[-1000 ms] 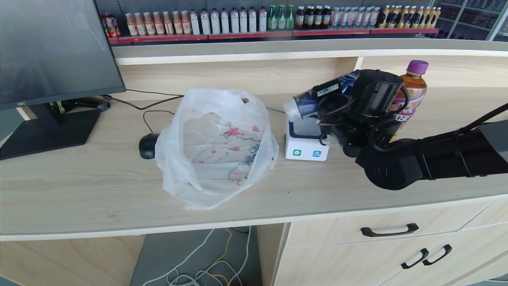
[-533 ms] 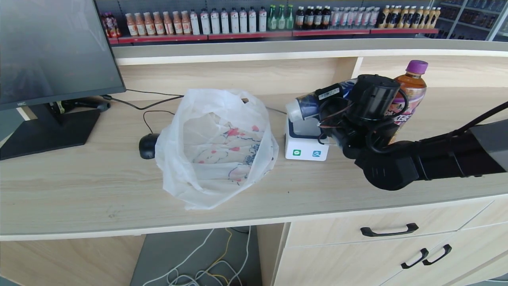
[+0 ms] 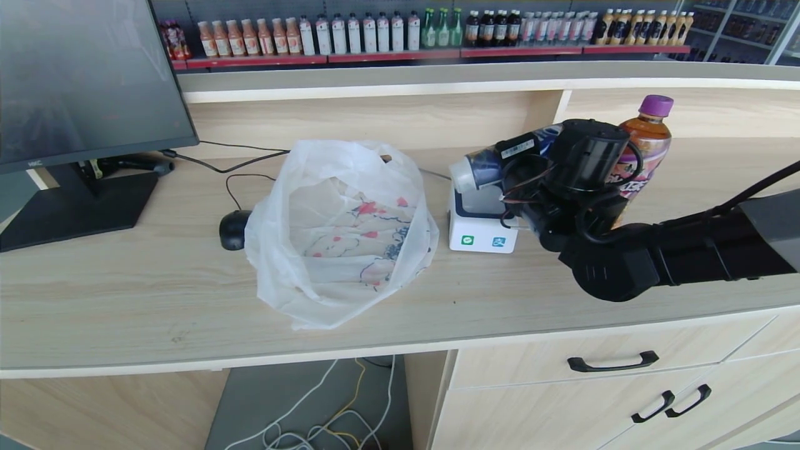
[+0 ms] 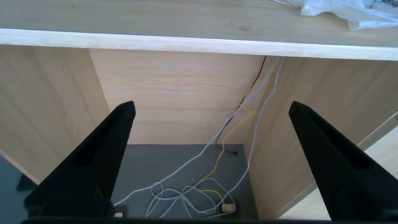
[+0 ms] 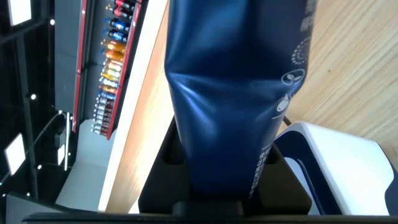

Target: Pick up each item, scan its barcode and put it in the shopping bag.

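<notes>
My right gripper (image 3: 530,157) is shut on a dark blue packet (image 3: 486,164), held tilted just above the white scanner (image 3: 481,226). In the right wrist view the blue packet (image 5: 236,93) sits between the dark fingers (image 5: 171,155), with the scanner (image 5: 339,162) right beneath. The white shopping bag (image 3: 340,231) stands open on the counter, left of the scanner, with a printed pattern inside. A purple-capped tea bottle (image 3: 649,140) stands behind the right arm. My left gripper (image 4: 211,186) hangs open in front of the counter edge, holding nothing.
A monitor (image 3: 81,81) on a black stand fills the counter's far left, with a black mouse (image 3: 234,229) and cables beside the bag. A raised wooden ledge (image 3: 375,87) runs along the back. Drawers (image 3: 612,362) sit under the counter at right.
The right gripper and the blue packet have sunk slightly toward the scanner. Bag, bottle and left arm have stayed put.
</notes>
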